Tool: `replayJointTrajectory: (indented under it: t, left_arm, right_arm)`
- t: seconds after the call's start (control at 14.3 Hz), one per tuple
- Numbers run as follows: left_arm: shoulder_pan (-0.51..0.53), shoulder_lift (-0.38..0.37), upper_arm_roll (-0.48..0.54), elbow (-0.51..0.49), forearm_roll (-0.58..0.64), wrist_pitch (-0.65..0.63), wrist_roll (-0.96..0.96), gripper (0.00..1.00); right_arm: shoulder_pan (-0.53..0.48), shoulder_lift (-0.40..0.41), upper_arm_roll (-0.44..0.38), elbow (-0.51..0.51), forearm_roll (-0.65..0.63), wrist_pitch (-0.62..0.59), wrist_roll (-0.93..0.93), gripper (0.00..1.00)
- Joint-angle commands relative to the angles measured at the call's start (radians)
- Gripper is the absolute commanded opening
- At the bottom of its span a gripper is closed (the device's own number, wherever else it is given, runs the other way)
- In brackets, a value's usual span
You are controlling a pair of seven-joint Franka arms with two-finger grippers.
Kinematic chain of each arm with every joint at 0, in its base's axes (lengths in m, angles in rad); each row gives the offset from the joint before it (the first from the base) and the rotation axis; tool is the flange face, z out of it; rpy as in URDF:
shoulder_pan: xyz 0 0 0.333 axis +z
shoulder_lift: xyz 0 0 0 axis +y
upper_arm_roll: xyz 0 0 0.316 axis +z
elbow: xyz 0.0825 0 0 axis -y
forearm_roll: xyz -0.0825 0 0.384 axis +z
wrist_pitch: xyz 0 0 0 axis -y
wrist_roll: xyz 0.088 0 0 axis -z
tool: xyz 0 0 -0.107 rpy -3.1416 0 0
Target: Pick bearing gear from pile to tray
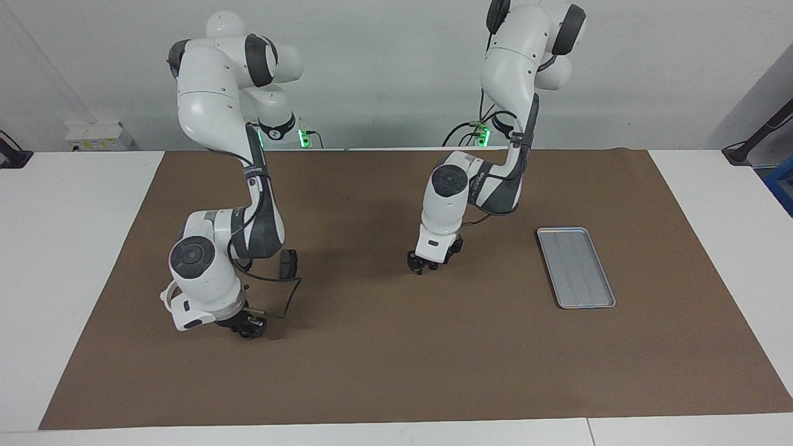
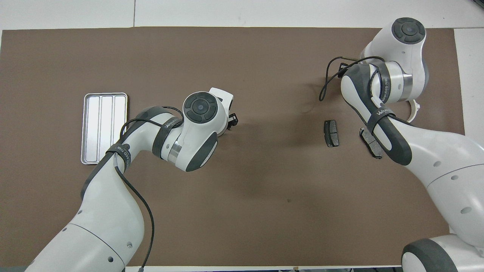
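Right gripper (image 1: 251,325) down at the mat amid the pile; left gripper (image 1: 424,265) closing at the mat, tray (image 1: 576,266) well apart from both.
No bearing gear shows, and it may be hidden under the right gripper, with a brake pad (image 1: 288,263) beside it. It is likely small, hard and slick, best pinched across its rim. The left gripper is open, but closing; whether the right gripper is open, I cannot tell.

A white table (image 1: 80,260) carries a brown mat (image 1: 396,359) over most of its top. On the mat lie a silver tray (image 1: 576,267) toward the left arm's end, and two dark brake pads (image 2: 331,133) and a white half-ring bracket (image 2: 415,112) toward the right arm's end.
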Motion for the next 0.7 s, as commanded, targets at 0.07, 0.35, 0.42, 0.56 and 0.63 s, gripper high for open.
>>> replayJointTrajectory:
  t: [0.07,0.35,0.42,0.56,0.63]
  left_arm:
    - [-0.008,-0.02,0.01,-0.029,0.012,-0.018,-0.018,0.0]
    - [0.029,-0.025,0.01,0.107,0.011,-0.227,-0.02,0.0]
    - [0.05,-0.063,0.008,0.101,0.011,-0.252,-0.014,0.0]
    - [0.098,-0.154,0.006,0.032,0.009,-0.263,0.031,0.0]
    - [0.136,-0.204,0.003,-0.007,0.0,-0.268,0.078,0.0]
  right_arm:
    - [-0.022,-0.002,0.017,-0.019,0.015,-0.01,-0.005,0.06]
    - [-0.027,-0.003,0.018,-0.017,0.012,-0.022,-0.019,0.0]
    - [-0.027,-0.003,0.018,-0.013,0.01,-0.042,-0.026,0.0]
    - [-0.027,-0.003,0.018,0.022,0.007,-0.089,-0.04,0.0]
    - [-0.027,-0.006,0.02,0.038,0.003,-0.123,-0.049,0.0]
